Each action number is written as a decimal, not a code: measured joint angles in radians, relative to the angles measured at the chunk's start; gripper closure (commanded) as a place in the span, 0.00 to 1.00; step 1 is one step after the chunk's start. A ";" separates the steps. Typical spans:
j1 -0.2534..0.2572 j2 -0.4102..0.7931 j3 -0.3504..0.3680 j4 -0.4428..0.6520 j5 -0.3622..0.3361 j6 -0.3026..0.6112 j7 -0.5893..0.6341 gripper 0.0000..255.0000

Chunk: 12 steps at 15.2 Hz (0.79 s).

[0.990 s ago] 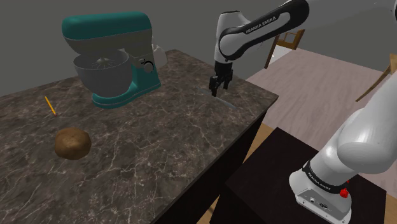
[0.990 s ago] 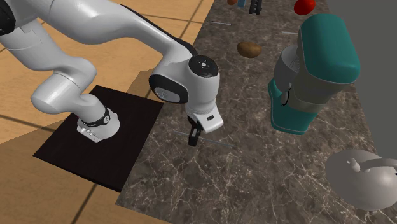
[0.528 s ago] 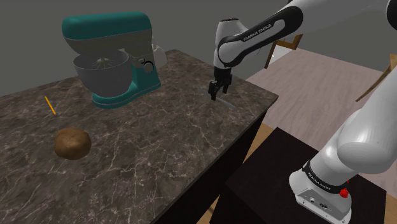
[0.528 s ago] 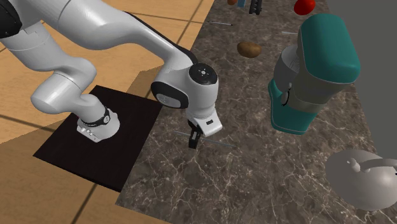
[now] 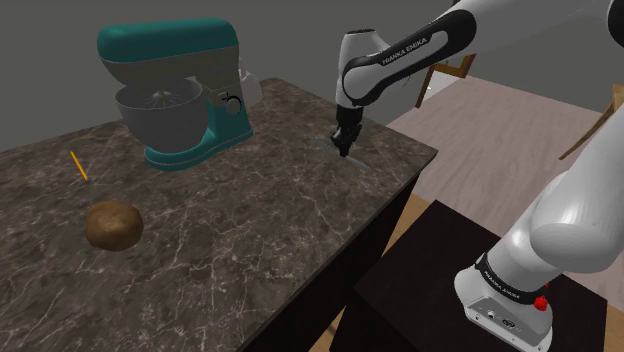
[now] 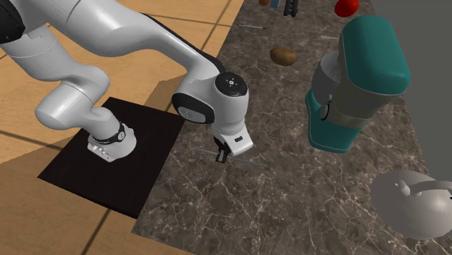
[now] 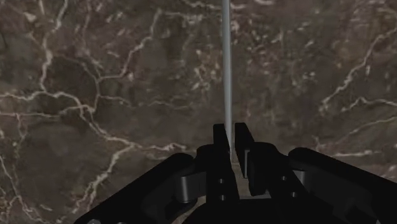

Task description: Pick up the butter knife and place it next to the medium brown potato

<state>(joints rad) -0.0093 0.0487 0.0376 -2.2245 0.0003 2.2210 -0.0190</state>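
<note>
The all-black two-finger gripper (image 7: 229,130) is lowered to the dark, white-veined marble counter (image 7: 95,83). Its fingers are around the middle of the thin, flat grey butter knife (image 7: 226,63), which is laid along the stone. In the shoulder view, the rounded brown potato (image 5: 112,224) is seen well apart at 8 o'clock from the gripper, and the teal stand mixer (image 5: 185,95) at 10 o'clock.

Only "FRANKA EMIKA" can be read, in white letters on the arm's black panel.

White rounded arm (image 5: 560,225) with dark joints, FRANKA EMIKA lettering (image 5: 398,52), a red base button (image 5: 541,300) and black hand (image 7: 229,131).
</note>
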 measured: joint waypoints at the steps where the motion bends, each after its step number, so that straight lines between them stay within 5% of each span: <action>1: 0.000 0.000 0.000 0.000 0.000 0.000 0.000 1.00; 12: 0.000 -0.036 0.001 0.029 0.002 -0.065 0.000 1.00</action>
<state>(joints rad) -0.0088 0.0126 0.0381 -2.1952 0.0020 2.1562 -0.0189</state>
